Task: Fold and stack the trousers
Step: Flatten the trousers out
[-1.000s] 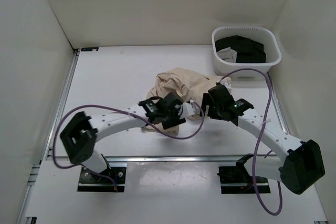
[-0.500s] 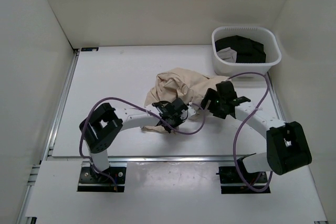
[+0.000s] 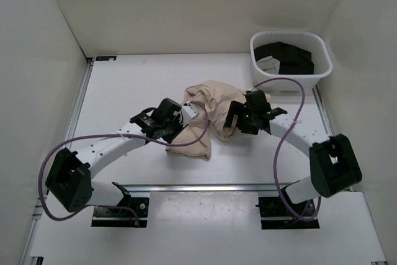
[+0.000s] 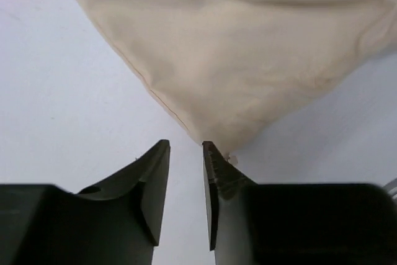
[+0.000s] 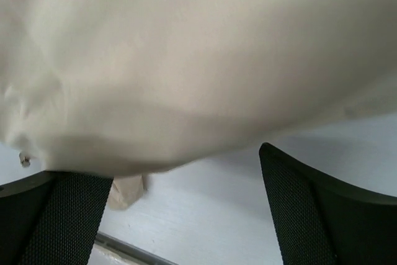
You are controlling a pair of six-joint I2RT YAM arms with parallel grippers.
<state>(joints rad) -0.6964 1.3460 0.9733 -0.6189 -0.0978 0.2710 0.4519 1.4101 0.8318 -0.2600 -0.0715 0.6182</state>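
On the white surface (image 3: 124,85), the left pincer (image 4: 186,153) is seen nearly closed with a narrow gap, grasping nothing; a corner of the trousers (image 4: 248,66) lies just ahead of its tips. The trousers are bunched mid-surface between both arms. The right pincer (image 5: 186,178) is spread wide, the cloth lying just beyond its fingers.

left gripper (image 4: 186,147): jaws narrowly apart, seemingly empty | right gripper (image 5: 186,172): spread wide
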